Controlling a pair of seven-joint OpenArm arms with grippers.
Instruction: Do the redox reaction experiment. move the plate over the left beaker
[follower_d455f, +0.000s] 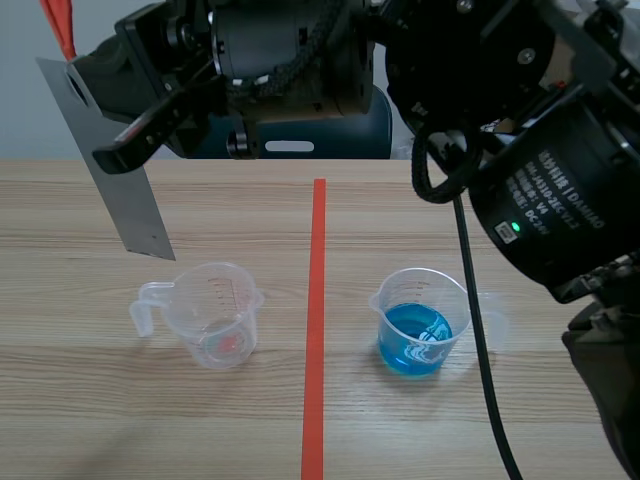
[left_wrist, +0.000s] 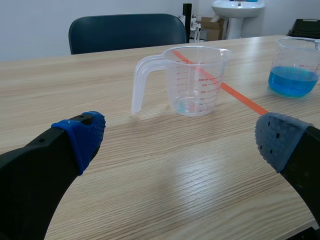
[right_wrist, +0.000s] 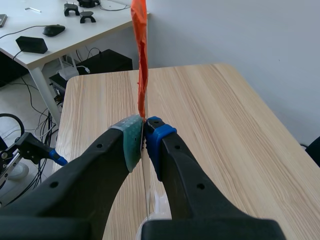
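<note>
Plate (follower_d455f: 138, 218): one thin, flat grey metal strip, long and narrow, with an orange-red strip (follower_d455f: 62, 25) at its upper end. It hangs tilted in the air, clamped edge-on between the pads of the right tool (right_wrist: 145, 132), whose arm reaches across from the desk's right side. The plate's lower end is near the left beaker (follower_d455f: 215, 315), on the side toward the desk's left edge, without touching it. There are two clear plastic beakers with handles. The left one holds only a reddish trace at its bottom; the right beaker (follower_d455f: 420, 320) holds blue liquid. One tape line runs between them across the desk (follower_d455f: 100, 420). The left tool (left_wrist: 180, 141) hovers low over the desk, fingers spread wide apart, gripping nothing.
</note>
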